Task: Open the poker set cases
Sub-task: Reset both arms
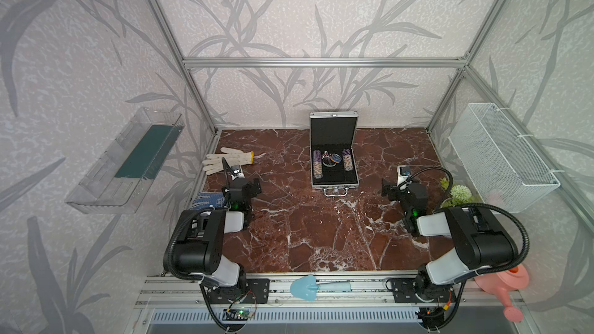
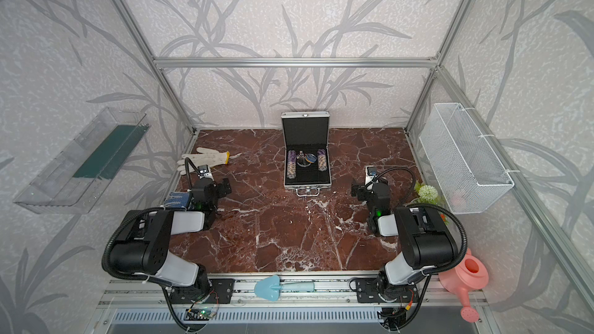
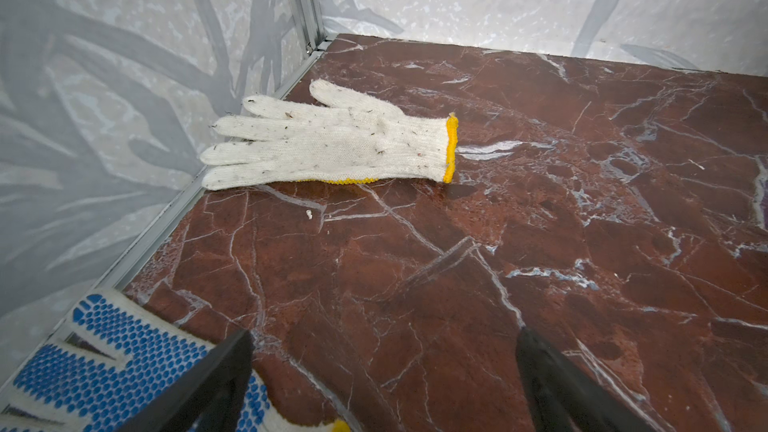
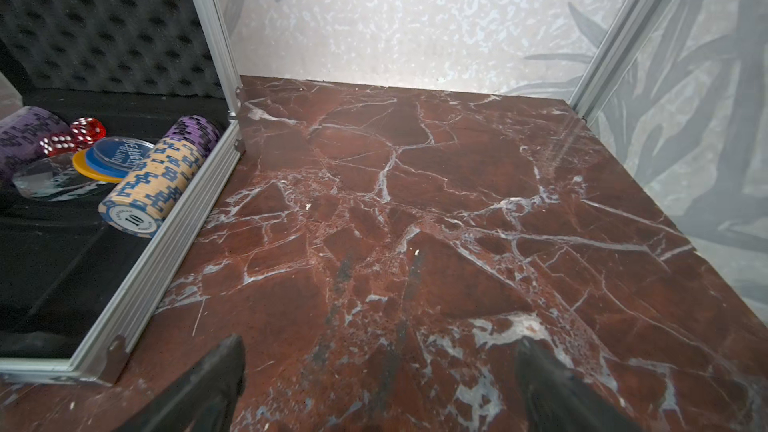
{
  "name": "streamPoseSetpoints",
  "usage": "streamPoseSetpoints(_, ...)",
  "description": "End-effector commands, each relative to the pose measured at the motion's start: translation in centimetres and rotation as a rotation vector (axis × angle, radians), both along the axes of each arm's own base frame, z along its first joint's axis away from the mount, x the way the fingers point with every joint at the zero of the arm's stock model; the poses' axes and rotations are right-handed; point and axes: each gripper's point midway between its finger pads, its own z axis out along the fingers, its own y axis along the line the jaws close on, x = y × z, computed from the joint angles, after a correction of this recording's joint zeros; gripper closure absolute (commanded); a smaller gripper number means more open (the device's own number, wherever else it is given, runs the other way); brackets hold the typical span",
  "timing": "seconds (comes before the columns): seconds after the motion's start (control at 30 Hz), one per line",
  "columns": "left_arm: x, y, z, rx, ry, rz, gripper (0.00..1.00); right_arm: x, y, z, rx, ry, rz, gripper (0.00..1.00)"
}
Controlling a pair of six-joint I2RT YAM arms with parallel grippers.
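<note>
Well, I'm seeing the ribbed aluminium case (image 1: pixel 333 131) lying open on the veined marble counter (image 1: pixel 305 236); left hand (image 3: pixel 384 336) and right hand (image 4: pixel 381 342) are hanging released, empty.

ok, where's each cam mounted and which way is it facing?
Top views: overhead behind the robot, looking down at the open case; left arm, right arm, left gripper, right gripper show.
Left wrist: on left arm, facing the white glove; its open jaws show.
Right wrist: on right arm, facing the table beside the case; open jaws show.
Shared: the case, top and right wrist views.
</note>
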Motion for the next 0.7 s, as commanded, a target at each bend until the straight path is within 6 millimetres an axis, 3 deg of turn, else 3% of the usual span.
streamPoseSetpoints(0.0,0.4,0.1,1.1,0.018,-0.031,-0.004,0.01,0.4,-0.3,0.5,-0.016,-0.015,-0.042,0.01)
streamPoseSetpoints(0.03,0.4,0.1,1.0,0.017,-0.031,-0.004,0.01,0.4,-1.2,0.5,-0.005,-0.019,-0.097,0.01)
streamPoseSetpoints(0.13,0.4,0.2,1.1,0.018,-0.031,-0.001,0.01,0.3,-0.3,0.6,0.003,-0.028,-0.024,0.01)
streamPoseSetpoints(0.23,0.4,0.2,1.0,0.018,-0.029,-0.001,0.01,0.2,-1.7,0.6,0.009,-0.025,-0.114,0.01)
streamPoseSetpoints(0.33,0.4,0.2,1.0,0.018,-0.030,-0.001,0.01,0.1,1.1,0.6,-0.006,-0.027,0.056,0.01)
streamPoseSetpoints(0.4,0.4,0.2,1.2,0.018,-0.034,-0.001,0.01,0.2,-1.6,0.6,0.000,-0.027,-0.107,0.01)
streamPoseSetpoints(0.43,0.4,0.1,1.1,0.018,-0.033,-0.002,0.01,0.1,-1.3,0.6,0.013,-0.031,-0.090,0.01)
streamPoseSetpoints(0.47,0.4,0.1,1.1,0.018,-0.032,-0.001,0.01,0.1,1.2,0.7,0.006,-0.034,0.069,0.04)
streamPoseSetpoints(0.5,0.4,0.2,1.0,0.019,-0.030,-0.001,0.01,0.0,2.6,0.7,-0.021,-0.035,0.143,0.00)
streamPoseSetpoints(0.57,0.4,0.2,1.0,0.018,-0.030,0.000,0.01,0.3,-0.4,0.6,-0.048,-0.024,-0.083,0.01)
streamPoseSetpoints(0.6,0.4,0.2,1.1,0.019,-0.031,-0.001,0.01,0.2,-0.1,0.6,-0.025,-0.035,-0.051,0.01)
streamPoseSetpoints(0.63,0.4,0.2,1.1,0.018,-0.033,-0.001,0.01,-0.2,2.4,0.6,-0.002,-0.038,0.136,0.05)
streamPoseSetpoints(0.67,0.4,0.1,1.1,0.018,-0.032,-0.002,0.01,-0.2,2.8,0.7,-0.023,-0.035,0.155,0.01)
